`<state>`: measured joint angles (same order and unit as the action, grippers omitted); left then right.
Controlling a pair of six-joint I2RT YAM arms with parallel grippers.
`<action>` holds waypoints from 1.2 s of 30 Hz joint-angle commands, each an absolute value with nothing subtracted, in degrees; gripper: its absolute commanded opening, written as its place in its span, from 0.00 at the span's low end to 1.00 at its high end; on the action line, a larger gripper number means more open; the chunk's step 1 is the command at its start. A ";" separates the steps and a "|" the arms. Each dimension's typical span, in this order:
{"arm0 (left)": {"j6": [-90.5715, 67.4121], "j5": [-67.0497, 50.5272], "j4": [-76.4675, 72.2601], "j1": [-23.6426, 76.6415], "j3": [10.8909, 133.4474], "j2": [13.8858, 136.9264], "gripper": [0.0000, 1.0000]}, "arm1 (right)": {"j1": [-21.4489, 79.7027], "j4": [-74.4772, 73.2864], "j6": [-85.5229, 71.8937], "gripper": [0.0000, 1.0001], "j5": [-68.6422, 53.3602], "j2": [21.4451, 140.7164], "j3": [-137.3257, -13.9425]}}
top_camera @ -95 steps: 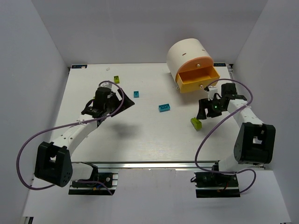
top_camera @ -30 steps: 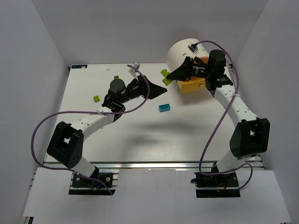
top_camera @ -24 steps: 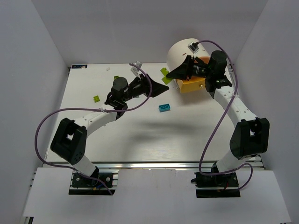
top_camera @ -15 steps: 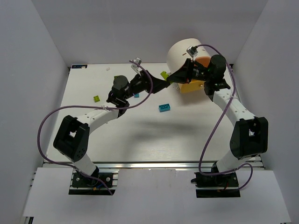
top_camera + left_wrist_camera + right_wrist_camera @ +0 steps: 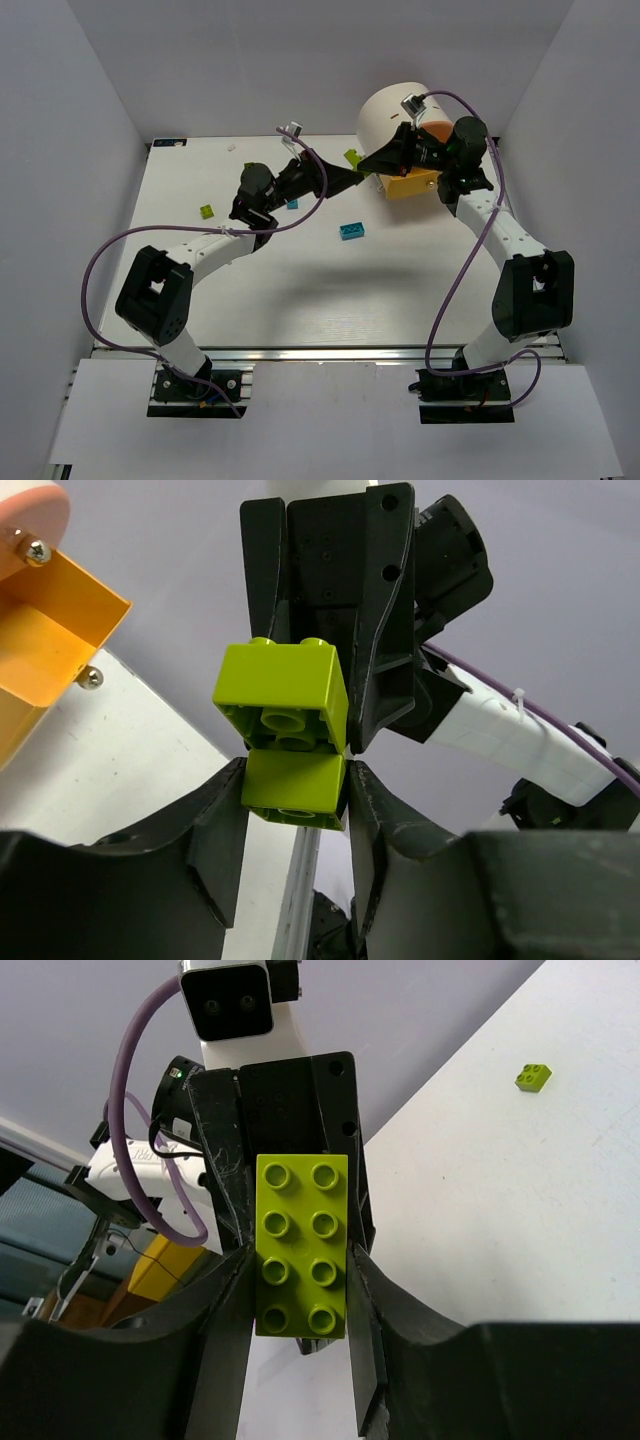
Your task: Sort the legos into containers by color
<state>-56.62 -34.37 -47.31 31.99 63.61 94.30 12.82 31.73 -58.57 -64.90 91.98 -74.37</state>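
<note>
Two lime legos [image 5: 300,1240], stuck together in a step, hang in the air in front of the cream cabinet [image 5: 395,110]. Both grippers hold them. My right gripper [image 5: 300,1275] is shut on one end. My left gripper [image 5: 295,780] is shut on the other end, its pads pressed to both sides of the lime legos [image 5: 285,695]. From above, the two grippers meet tip to tip at the lime legos [image 5: 352,158], just left of the open orange drawer [image 5: 412,185]. On the table lie a small lime lego [image 5: 206,211] and a cyan lego [image 5: 351,231].
A small cyan lego [image 5: 292,204] shows partly behind the left arm. The orange drawer [image 5: 40,650] with its knob juts out toward the grippers. White walls close the table on three sides. Purple cables loop beside both arms.
My left gripper has swung right to meet the right gripper and closed its jaws on the free end of the lime legos. The right gripper has closed on the other end.
</note>
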 commanded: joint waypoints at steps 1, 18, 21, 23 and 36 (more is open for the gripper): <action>-57.83 -35.95 -50.27 31.55 63.90 94.04 0.40 | 12.31 35.42 -59.76 0.00 -65.57 92.11 -77.61; -58.71 -36.48 -51.24 31.03 61.00 92.99 0.03 | 6.07 35.95 -60.12 0.00 -65.39 93.69 -80.68; -58.62 -36.47 -50.98 31.03 60.56 92.81 0.02 | 4.75 36.30 -60.12 0.00 -65.48 93.69 -80.51; -58.27 -36.47 -50.63 30.50 60.47 92.73 0.02 | 3.96 36.47 -60.03 0.00 -65.65 93.78 -80.51; -49.93 -35.51 -32.88 30.50 62.32 90.71 0.04 | 1.06 -31.18 20.43 0.00 -38.87 101.86 -110.80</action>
